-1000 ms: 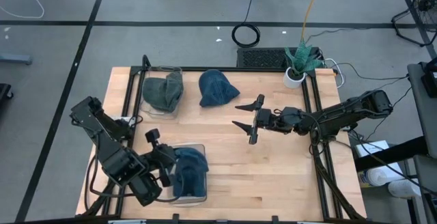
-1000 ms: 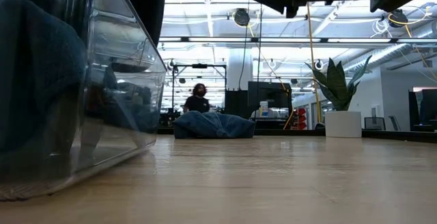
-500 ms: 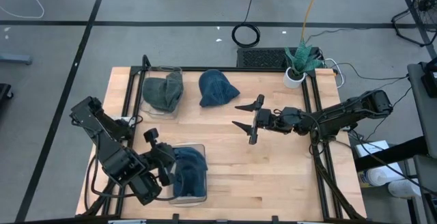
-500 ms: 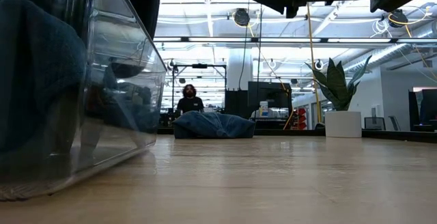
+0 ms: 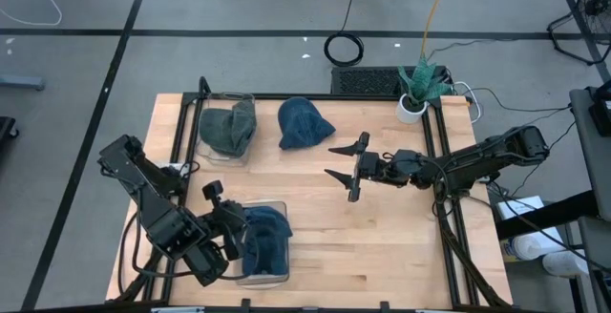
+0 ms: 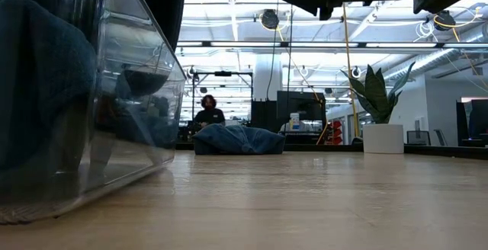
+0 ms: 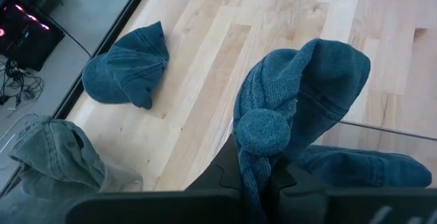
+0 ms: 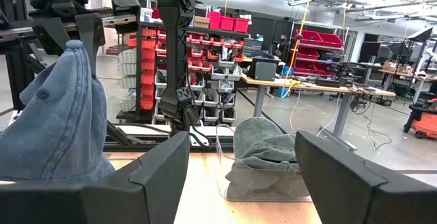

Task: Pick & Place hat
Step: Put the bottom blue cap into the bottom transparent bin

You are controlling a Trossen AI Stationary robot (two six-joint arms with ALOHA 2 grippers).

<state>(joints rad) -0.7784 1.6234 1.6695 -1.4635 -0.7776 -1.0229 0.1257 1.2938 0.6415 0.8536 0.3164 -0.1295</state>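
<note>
Left claw [image 5: 232, 235] clamped on blue cap over near clear bin [image 5: 277, 277], right claw [image 5: 345, 174] apart

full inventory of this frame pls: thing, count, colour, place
cap: 1, dark blue, pinched by the left gripper over the near clear bin
near clear bin: 1, transparent, table's near left part
far clear bin: 1, transparent, far left of table
grey-green hat: 1, lying in the far clear bin
blue cap: 1, on the bare wood beside the far bin
potted plant: 1, green in a white pot, far right corner
table: 1, light wood
person: 1, dark top, in the room beyond the table
left gripper: shut on the dark blue cap
right gripper: open, empty, above the table's middle
</note>
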